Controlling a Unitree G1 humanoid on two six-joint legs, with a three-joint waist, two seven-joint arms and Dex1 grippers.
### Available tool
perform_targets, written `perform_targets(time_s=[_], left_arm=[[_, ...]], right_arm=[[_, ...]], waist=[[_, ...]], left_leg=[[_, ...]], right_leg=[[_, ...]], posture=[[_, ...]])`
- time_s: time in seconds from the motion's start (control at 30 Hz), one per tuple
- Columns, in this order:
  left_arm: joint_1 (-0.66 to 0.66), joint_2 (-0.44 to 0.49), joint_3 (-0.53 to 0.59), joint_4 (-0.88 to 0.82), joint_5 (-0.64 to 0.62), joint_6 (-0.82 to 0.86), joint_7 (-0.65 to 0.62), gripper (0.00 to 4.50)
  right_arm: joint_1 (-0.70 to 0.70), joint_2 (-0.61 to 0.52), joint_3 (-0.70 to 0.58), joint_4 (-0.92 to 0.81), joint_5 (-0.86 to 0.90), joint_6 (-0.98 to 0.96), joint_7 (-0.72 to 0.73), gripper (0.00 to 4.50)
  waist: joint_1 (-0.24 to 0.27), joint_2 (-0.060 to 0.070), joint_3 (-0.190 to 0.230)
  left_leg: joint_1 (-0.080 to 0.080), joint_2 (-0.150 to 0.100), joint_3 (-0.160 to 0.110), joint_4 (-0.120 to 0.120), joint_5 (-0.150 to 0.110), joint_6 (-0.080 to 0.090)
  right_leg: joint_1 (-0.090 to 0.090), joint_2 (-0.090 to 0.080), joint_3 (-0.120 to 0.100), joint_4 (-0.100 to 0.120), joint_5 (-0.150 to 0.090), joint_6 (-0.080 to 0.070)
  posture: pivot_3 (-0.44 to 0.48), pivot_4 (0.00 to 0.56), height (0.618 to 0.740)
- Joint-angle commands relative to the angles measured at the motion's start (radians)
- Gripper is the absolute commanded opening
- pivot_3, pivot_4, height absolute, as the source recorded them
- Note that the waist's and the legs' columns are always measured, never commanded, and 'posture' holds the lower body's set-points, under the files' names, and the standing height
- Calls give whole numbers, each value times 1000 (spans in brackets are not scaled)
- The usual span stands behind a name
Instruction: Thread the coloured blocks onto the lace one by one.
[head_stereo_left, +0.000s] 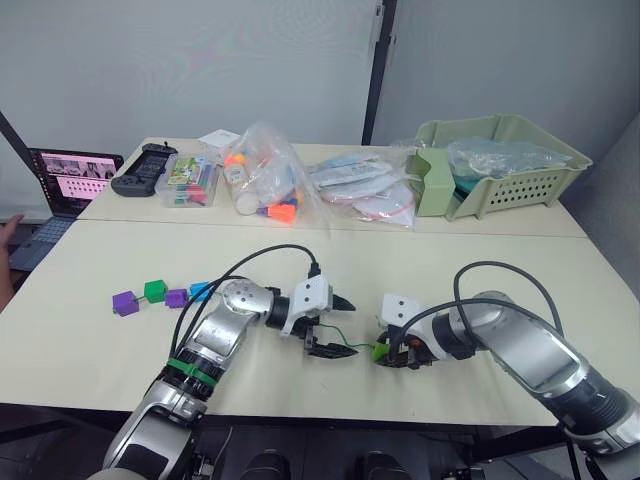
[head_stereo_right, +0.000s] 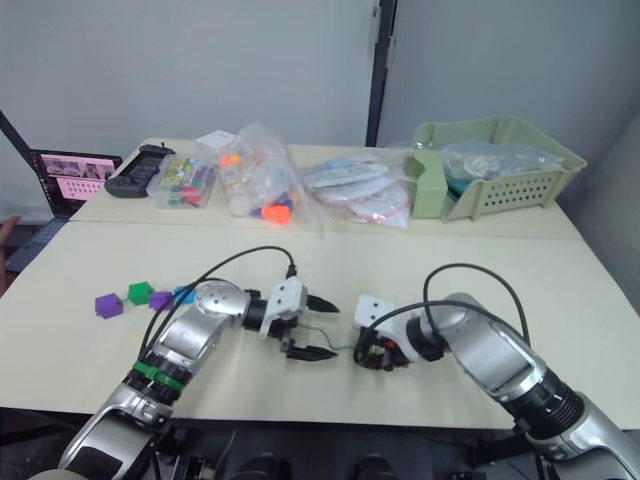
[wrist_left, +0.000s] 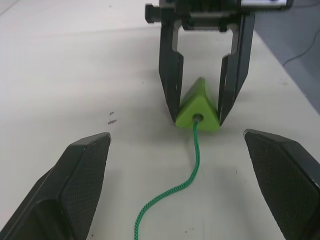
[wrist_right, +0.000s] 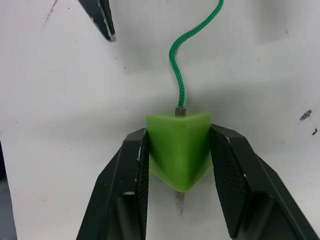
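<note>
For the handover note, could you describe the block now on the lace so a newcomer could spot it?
On the table's near edge, find the right gripper. Its fingers clamp the light green block, triangular, with the green lace through it, away from the loose blocks.

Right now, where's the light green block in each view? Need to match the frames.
Left eye view: light green block low centre, in the right gripper.
Right eye view: same spot.
Left wrist view: upper centre, between black fingers.
Right wrist view: centre.
Shared landmark: the lace entering its hole.
</note>
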Motion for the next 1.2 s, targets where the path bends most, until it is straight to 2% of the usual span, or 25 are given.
perform_targets(time_s=[0.03,0.07,0.17,0.27,0.5,0.6,0.77,0.8,1.2], left_arm=[[-4,-23,-15,25,17,-45,14,4500],[-6,-26,-19,33,22,-50,15,4500],[-7,-33,-29,46,29,-61,14,3712],[-6,-38,-35,48,30,-68,6,2705],[-6,-44,-38,51,34,-70,3,2699],[-5,-50,-41,52,36,-70,-2,1910],[-6,-52,-42,54,37,-71,-6,208],[-7,-53,-43,57,37,-71,-6,11],[-25,-89,-60,77,47,-77,-7,0]], right_arm=[[-7,6,5,-9,3,-8,1,1268],[-7,5,5,-10,3,-7,1,1268],[-4,1,1,-14,4,-6,1,1268],[0,-4,-2,-18,5,-3,1,1268],[3,-5,-5,-23,6,0,-2,1268],[2,-6,-5,-23,7,2,-2,1268],[1,-6,-5,-24,8,4,-2,1268],[1,-6,-5,-24,8,4,-2,1268],[0,-7,-1,-34,12,12,0,1268]], waist=[[0,0,0],[0,0,0],[0,0,0],[0,0,0],[0,0,0],[0,0,0],[0,0,0],[0,0,0],[0,0,0]], left_leg=[[0,0,0,0,0,0],[0,0,0,0,0,0],[0,0,0,0,0,0],[0,0,0,0,0,0],[0,0,0,0,0,0],[0,0,0,0,0,0],[0,0,0,0,0,0],[0,0,0,0,0,0],[0,0,0,0,0,0]], right_leg=[[0,0,0,0,0,0],[0,0,0,0,0,0],[0,0,0,0,0,0],[0,0,0,0,0,0],[0,0,0,0,0,0],[0,0,0,0,0,0],[0,0,0,0,0,0],[0,0,0,0,0,0],[0,0,0,0,0,0]], posture=[[0,150,737],[0,150,737],[0,150,737],[0,150,737],[0,150,737],[0,150,737],[0,150,737],[0,150,737],[0,150,737]])
